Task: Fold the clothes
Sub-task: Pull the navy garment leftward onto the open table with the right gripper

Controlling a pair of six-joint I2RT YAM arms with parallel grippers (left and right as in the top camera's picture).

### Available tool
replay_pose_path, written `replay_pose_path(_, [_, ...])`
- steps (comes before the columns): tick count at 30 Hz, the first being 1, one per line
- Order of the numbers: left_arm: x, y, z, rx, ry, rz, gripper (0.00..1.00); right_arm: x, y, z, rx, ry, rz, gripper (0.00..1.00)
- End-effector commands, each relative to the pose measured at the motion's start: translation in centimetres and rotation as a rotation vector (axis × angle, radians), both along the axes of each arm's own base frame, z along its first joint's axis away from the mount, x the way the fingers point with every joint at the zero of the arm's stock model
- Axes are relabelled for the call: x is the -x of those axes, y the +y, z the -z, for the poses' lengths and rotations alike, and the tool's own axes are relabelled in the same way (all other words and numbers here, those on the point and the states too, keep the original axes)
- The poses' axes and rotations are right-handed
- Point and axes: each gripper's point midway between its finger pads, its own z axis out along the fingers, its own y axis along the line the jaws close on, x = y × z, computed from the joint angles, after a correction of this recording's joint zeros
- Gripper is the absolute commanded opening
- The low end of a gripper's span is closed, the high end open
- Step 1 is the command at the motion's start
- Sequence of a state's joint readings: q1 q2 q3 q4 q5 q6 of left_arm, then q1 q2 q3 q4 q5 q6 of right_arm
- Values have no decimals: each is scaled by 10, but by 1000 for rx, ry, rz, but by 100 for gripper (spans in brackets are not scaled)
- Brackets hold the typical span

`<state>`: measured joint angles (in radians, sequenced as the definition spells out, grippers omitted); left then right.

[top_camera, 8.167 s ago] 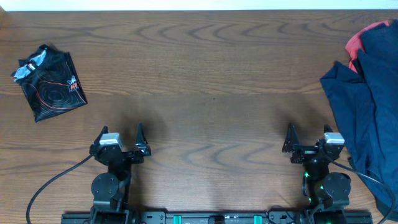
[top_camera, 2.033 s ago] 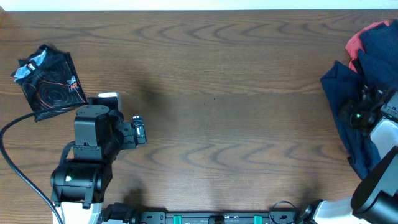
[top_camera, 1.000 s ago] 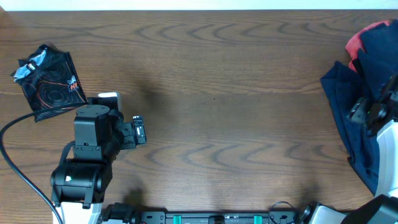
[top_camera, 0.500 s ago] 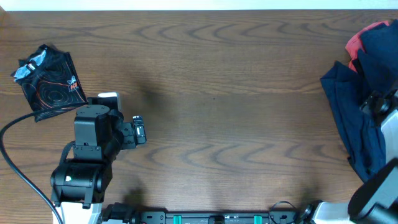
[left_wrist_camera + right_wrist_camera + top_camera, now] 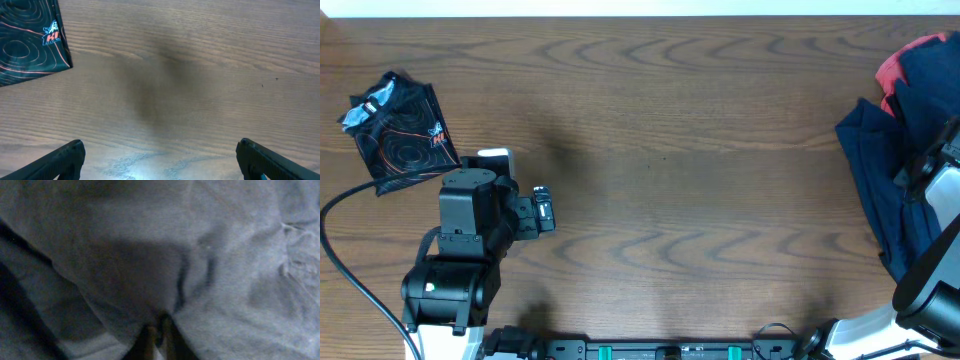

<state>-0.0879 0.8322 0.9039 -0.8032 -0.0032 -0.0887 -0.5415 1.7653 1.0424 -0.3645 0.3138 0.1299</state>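
Note:
The clothes (image 5: 880,170) lie heaped at the table's right edge, mostly dark navy, with a red piece (image 5: 898,62) showing at the top. My right gripper (image 5: 920,172) is down on the navy heap. In the right wrist view its fingertips (image 5: 159,330) stand close together with a fold of navy cloth (image 5: 150,265) pinched between them. My left gripper (image 5: 160,160) hangs open over bare wood, its two dark fingers (image 5: 55,162) far apart with nothing between them. A folded dark garment with red line print (image 5: 398,132) lies at the far left.
The left arm's body (image 5: 470,230) stands near the front left, with its cable (image 5: 340,250) trailing to the table's front edge. The folded garment's corner (image 5: 30,42) shows at the upper left of the left wrist view. The wooden table (image 5: 670,200) spans the middle.
My right gripper has moved across and down onto the heap and shut on a fold of the navy cloth. The left arm has risen a little, and the folded garment has not moved.

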Motion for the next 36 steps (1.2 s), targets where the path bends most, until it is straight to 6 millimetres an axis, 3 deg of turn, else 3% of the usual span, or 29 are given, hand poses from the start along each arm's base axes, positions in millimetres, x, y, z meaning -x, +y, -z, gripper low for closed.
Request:
replay_pose_path(1, [-3, 0, -11, 4, -29, 0, 98, 4, -12, -11, 28, -16, 35, 1])
replay_pose_path(5, [-3, 0, -11, 4, -29, 0, 98, -12, -3, -39, 29, -85, -36, 1])
replay_pose_path(9, [-3, 0, -11, 4, -29, 0, 98, -46, 41, -80, 0, -196, -266, 1])
replay_pose_path(11, [-3, 0, -11, 4, -29, 0, 98, -55, 69, -99, 11, -218, -370, 1])
replay_pose_path(15, [-2, 0, -11, 4, -28, 0, 98, -58, 102, -120, 56, -222, -415, 1])
replay_pose_path(19, [-2, 0, -10, 3, -25, 0, 98, -84, 204, -128, -123, -324, -780, 1])
replay_pose_path(23, [-2, 0, -10, 3, -25, 0, 98, -90, 315, -138, -292, -414, -1076, 1])
replay_pose_path(28, [-2, 0, -10, 3, -26, 0, 98, -85, 412, -131, -335, -424, -1298, 3])
replay_pose_path(31, [-3, 0, -11, 4, -33, 0, 98, -84, 457, -122, -337, -439, -1393, 14])
replay_pose_path(32, [-4, 0, -12, 4, -37, 0, 98, -85, 466, -119, -325, -444, -1405, 34])
replay_pose_path(33, [-5, 0, -13, 5, -41, 0, 98, -88, 468, -118, -309, -448, -1387, 61])
replay_pose_path(34, [-5, 0, -13, 5, -45, 0, 98, -91, 465, -118, -289, -452, -1347, 71])
replay_pose_path(36, [-6, 0, -15, 6, -52, 1, 98, -100, 447, -123, -236, -460, -1238, 78])
